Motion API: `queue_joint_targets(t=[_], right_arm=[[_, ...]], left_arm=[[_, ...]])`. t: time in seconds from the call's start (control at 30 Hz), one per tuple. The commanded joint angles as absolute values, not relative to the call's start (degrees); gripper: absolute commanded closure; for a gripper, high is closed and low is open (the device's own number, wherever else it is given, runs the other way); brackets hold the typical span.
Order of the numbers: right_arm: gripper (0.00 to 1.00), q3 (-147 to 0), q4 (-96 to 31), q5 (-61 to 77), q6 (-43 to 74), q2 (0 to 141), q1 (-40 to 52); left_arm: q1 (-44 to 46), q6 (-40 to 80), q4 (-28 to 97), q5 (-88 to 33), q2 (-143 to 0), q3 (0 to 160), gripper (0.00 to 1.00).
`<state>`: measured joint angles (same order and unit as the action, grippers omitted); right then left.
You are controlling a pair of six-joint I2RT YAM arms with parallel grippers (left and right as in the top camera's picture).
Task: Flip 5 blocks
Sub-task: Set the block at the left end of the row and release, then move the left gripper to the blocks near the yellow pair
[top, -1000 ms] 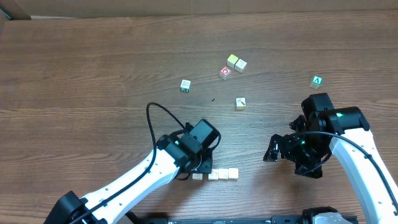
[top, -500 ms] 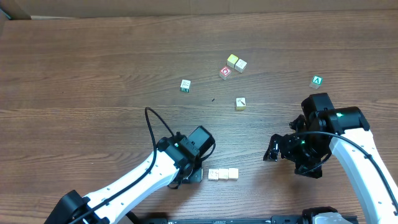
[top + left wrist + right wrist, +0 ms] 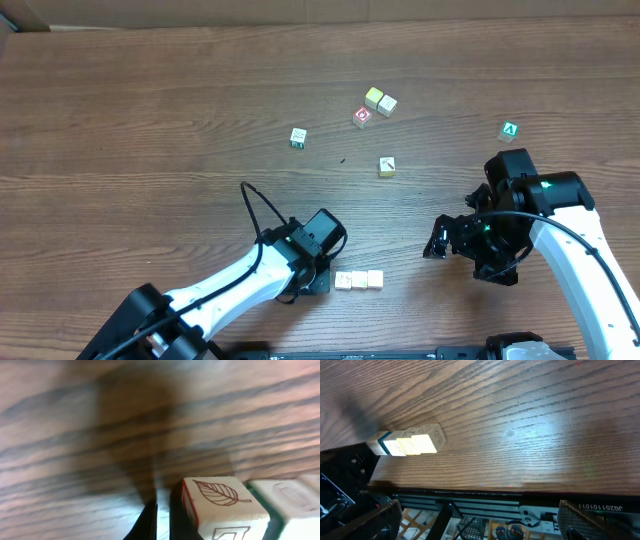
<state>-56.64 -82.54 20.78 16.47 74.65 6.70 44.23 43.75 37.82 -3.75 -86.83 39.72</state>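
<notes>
- Brown wood-grain surface (image 3: 150,120) carries the blocks. Four of them sit in a touching row (image 3: 359,281) near its 6 o'clock edge.
- Toward 12 o'clock from the row, well apart from it, lie a touching pair (image 3: 380,101), a lone block (image 3: 387,166) and a green-marked block (image 3: 297,138).
- A red-marked cube (image 3: 362,116) sits just beside the pair at its 7 o'clock. A green "A" cube (image 3: 510,131) lies out toward 2 o'clock.
- From above, the left arm's own body hides its fingertips. In the left wrist view the leaf block (image 3: 220,502) is cut off by the bottom edge, and its neighbours are too blurred to read.
- The left gripper (image 3: 163,519) is pressed together on nothing. The leaf block, the row's end, stands just beside it at 3 o'clock. Whether they touch I cannot tell.
- The right gripper (image 3: 438,243) is spread wide and empty, well apart from the row at its 3 o'clock.
</notes>
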Motion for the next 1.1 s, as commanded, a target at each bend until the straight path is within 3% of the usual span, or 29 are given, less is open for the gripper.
queue_joint_targets(t=[0.0,0.43,0.67,0.7,0.73,0.77,1.07], right_arm=[[0.00,-57.71,-82.43,21.06,16.05,74.65,6.42],[0.00,-57.71,-82.72,21.08,16.05,74.65,6.42],[0.00,-57.71,-82.96,21.08,16.05,74.65,6.42],[0.00,-57.71,-82.87,21.08,16.05,74.65,6.42],[0.00,-57.71,-82.83,21.08,16.05,74.65,6.42],[0.00,-57.71,-82.78,21.08,16.08,74.65,6.42],[0.00,-57.71,-81.78,21.08,16.10,74.65,6.42]], left_arm=[[44.16,42.44,35.51,-5.45,-91.85,38.35,0.96],[43.88,39.66,35.18,-5.58,-92.07,38.52,0.96],[42.68,39.48,41.10,-1.43,-87.42,43.40,0.95],[42.65,38.79,41.65,-0.32,-86.26,44.51,0.90],[42.65,38.24,41.71,0.82,-85.47,45.41,0.75],[42.61,38.11,41.50,2.15,-84.93,46.26,0.67],[31.57,26.39,36.42,-4.16,-90.74,56.25,0.59]])
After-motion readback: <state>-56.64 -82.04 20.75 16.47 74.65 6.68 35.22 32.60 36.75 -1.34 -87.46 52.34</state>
